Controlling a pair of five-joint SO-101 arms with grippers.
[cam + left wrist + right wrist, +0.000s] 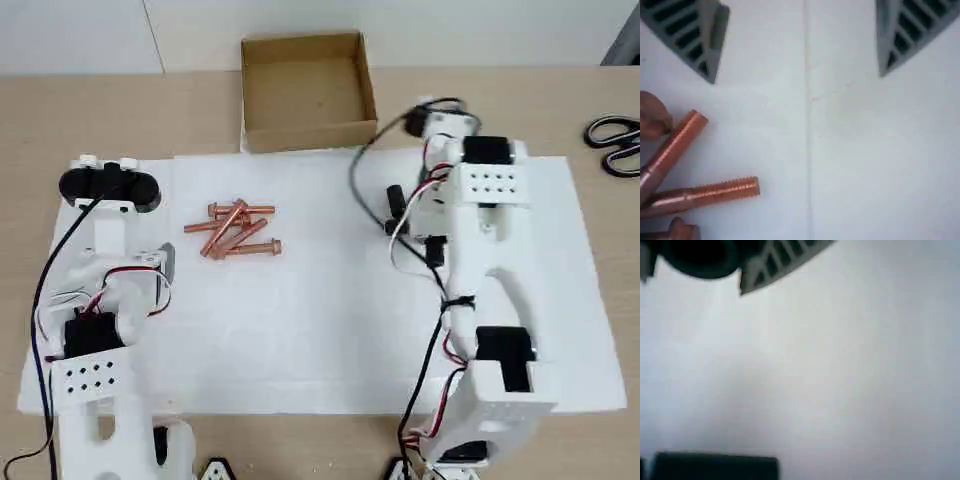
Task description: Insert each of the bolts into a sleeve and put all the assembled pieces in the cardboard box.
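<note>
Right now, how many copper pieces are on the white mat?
5 copper pieces that I can make out, all crisscrossed in one pile on the white mat, near the left gripper; overlaps may hide more.

Bright, even light from above covers the tabletop and white mat. Shadows are soft and short, lying close beside the arms. In the left wrist view, the bolts carry thin pale highlights; in the right wrist view, a broad faint shadow dims the mat.
</note>
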